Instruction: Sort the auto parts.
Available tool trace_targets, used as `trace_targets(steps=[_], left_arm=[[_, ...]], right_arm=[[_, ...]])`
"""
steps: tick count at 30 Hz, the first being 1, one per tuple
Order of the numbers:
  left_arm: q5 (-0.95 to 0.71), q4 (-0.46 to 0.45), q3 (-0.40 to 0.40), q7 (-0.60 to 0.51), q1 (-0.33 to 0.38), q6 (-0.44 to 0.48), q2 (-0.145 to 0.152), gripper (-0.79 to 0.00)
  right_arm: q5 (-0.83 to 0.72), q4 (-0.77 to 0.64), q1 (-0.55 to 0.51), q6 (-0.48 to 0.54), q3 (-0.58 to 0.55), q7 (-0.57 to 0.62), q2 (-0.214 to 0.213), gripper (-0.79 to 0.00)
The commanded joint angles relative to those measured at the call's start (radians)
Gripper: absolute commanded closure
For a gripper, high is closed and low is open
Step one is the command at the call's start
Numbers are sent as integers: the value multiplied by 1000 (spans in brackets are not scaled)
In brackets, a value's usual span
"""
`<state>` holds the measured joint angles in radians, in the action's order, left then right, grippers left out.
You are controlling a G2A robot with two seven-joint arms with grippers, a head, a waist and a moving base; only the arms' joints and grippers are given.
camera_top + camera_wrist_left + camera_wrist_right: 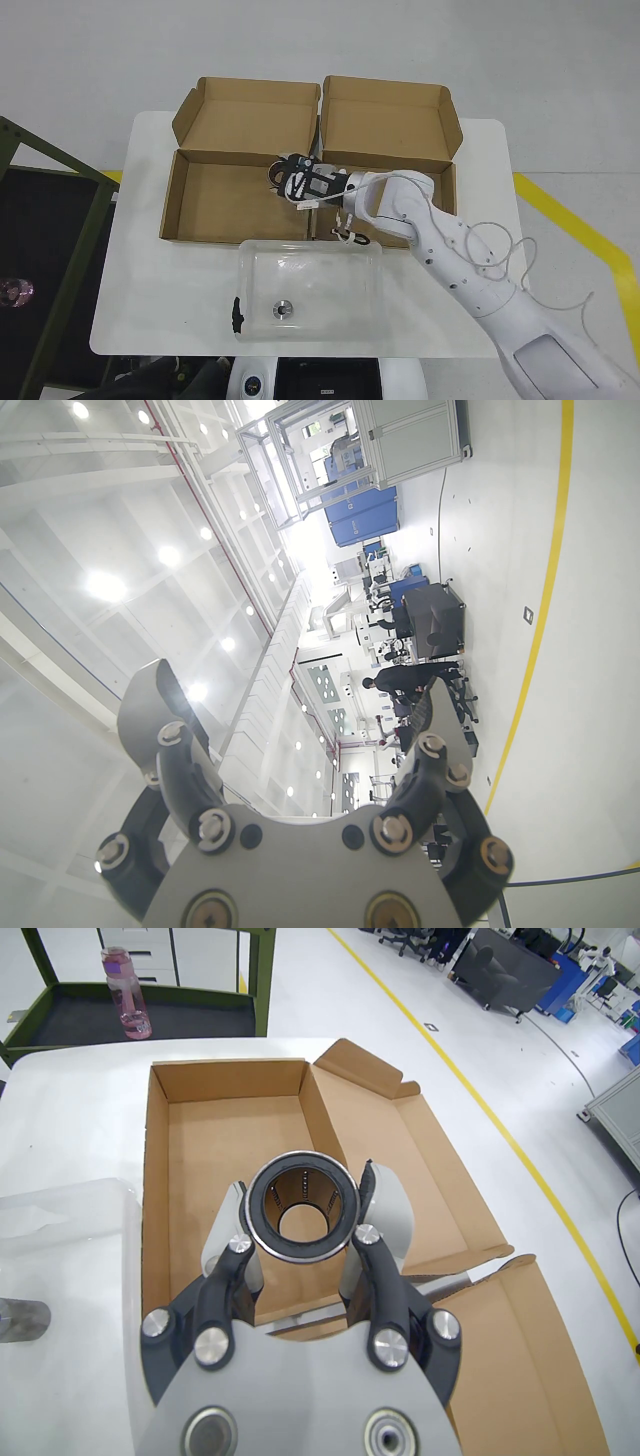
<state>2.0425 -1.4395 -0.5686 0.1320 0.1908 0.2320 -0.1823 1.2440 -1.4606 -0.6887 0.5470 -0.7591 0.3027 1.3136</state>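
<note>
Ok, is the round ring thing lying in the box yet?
No, the fingers of the right gripper pinch the ring above the cardboard box.

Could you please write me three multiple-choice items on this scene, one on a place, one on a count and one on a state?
1. Where is the bearing that the right gripper holds?
A on the floor
B above an open cardboard box
C on a shelf

2. How many cardboard boxes stand on the table?
A one
B two
C four

3. How is the left gripper?
A open, empty
B shut on a bearing
C shut on a cloth

Answers:
1 B, the box floor shows beneath it.
2 B, two lie side by side.
3 A, its fingers stand apart with nothing between.
</note>
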Motion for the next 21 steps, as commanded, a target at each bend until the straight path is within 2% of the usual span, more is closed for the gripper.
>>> trace_targets(steps=[1,11,21], left_arm=[[0,0,0,0,0,0,0,-785],[0,0,0,0,0,0,0,-785],[0,0,0,0,0,0,0,-785]], right_arm=[[-4,31,19,-10,19,13,11,0],[17,186,95,-62,123,47,73,0],[19,311,141,-93,178,51,127,0]])
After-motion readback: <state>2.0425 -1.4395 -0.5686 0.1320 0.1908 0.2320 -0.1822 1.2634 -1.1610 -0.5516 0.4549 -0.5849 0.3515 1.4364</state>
